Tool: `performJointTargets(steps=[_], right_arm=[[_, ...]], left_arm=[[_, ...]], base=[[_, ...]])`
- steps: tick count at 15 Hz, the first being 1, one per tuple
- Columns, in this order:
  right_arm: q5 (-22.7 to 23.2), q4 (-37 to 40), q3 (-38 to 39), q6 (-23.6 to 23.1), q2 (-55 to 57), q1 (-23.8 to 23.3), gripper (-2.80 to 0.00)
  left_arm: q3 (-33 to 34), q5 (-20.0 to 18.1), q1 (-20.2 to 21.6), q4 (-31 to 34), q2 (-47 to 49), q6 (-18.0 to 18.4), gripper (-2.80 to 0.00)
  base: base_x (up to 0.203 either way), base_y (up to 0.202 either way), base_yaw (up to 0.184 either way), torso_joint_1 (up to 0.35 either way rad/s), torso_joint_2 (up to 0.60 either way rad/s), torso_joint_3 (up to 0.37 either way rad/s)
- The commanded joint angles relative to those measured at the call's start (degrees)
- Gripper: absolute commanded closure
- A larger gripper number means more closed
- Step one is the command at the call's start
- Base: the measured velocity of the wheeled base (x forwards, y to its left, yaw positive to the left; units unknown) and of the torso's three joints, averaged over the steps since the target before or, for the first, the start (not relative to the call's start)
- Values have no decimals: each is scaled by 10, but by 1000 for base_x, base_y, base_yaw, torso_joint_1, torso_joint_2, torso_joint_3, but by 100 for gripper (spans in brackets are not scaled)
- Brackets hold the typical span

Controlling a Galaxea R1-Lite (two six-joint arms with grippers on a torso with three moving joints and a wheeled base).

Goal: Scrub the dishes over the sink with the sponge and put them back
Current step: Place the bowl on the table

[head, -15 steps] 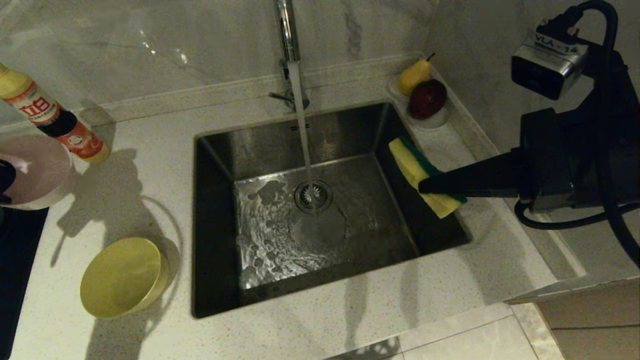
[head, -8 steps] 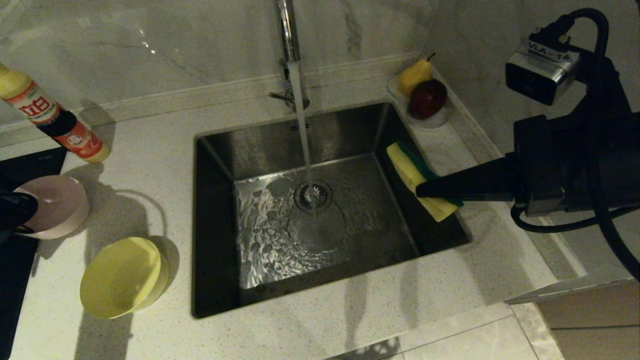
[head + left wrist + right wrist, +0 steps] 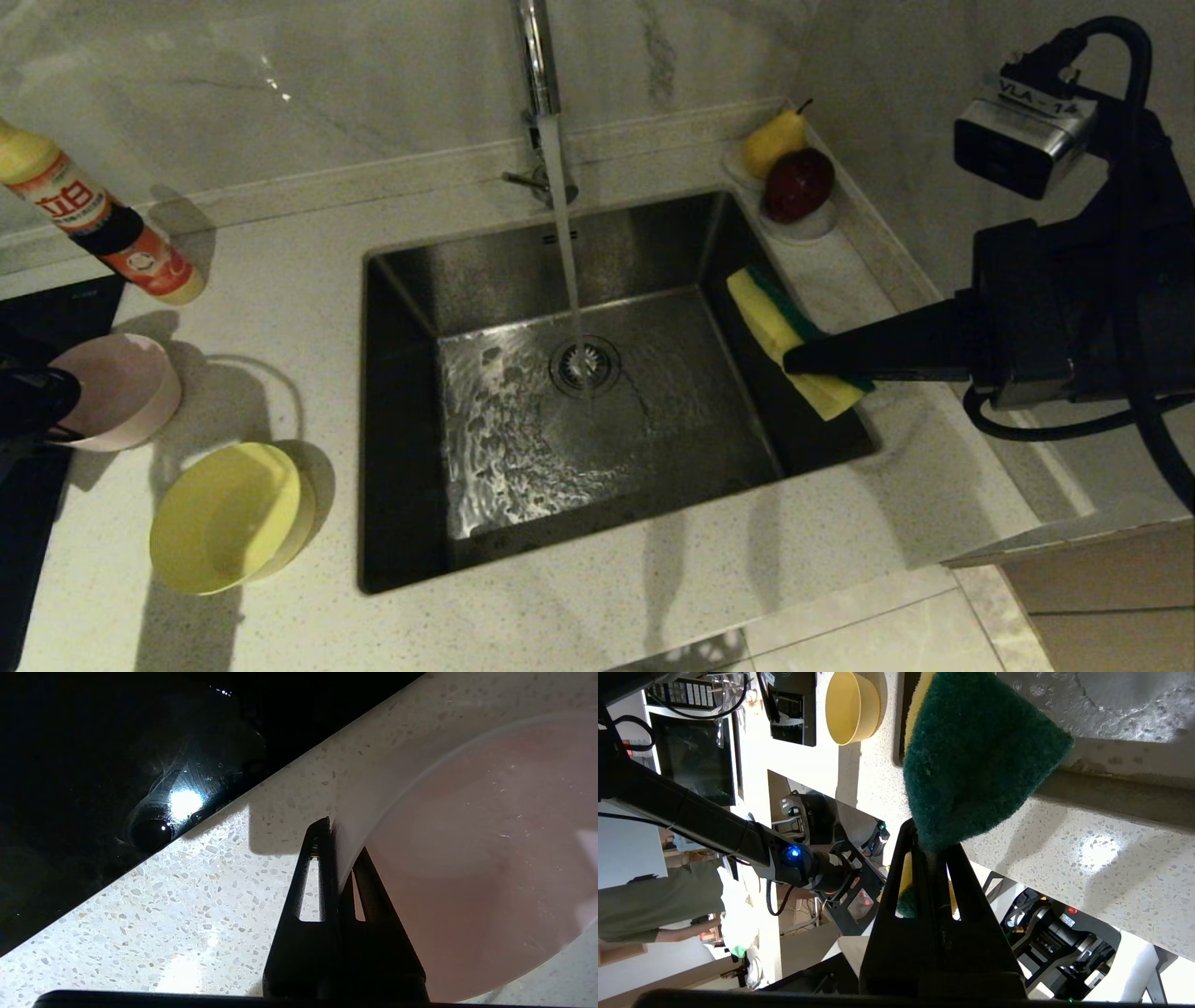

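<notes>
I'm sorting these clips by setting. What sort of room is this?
Most likely a home kitchen: a steel sink set in a speckled stone counter, a tap running into it, and a bottle of dish soap nearby.

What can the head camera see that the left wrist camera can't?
Only the head view shows the steel sink with running tap water, the yellow-and-green sponge in the right gripper, and the round yellow plastic bowl. Only the left wrist view shows the left gripper pinching a rim. Both show the round pale pink plastic bowl and speckled countertop.
</notes>
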Motion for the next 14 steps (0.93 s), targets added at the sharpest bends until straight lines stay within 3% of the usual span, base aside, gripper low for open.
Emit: performJointTargets(steps=[1, 9, 10, 12, 14], right_arm=[[1, 1, 0, 2, -2, 0, 0], [1, 1, -4, 1, 0, 1, 0], [1, 1, -4, 1, 0, 1, 0], [1, 2, -3, 2, 2, 1, 0], [0, 2, -3, 2, 5, 1, 0]], left_arm=[[0, -1, 0, 1, 4, -3, -280], [-39, -40, 20, 9, -115, -25, -280], [-41, -40, 21, 12, -140, -22, 0], [-53, -42, 20, 50, -168, 9, 0], [-52, -43, 17, 105, -181, 88, 0]], base=[[0, 0, 0, 0, 0, 0], [0, 0, 0, 0, 0, 0], [0, 0, 0, 0, 0, 0], [0, 0, 0, 0, 0, 0], [0, 0, 0, 0, 0, 0]])
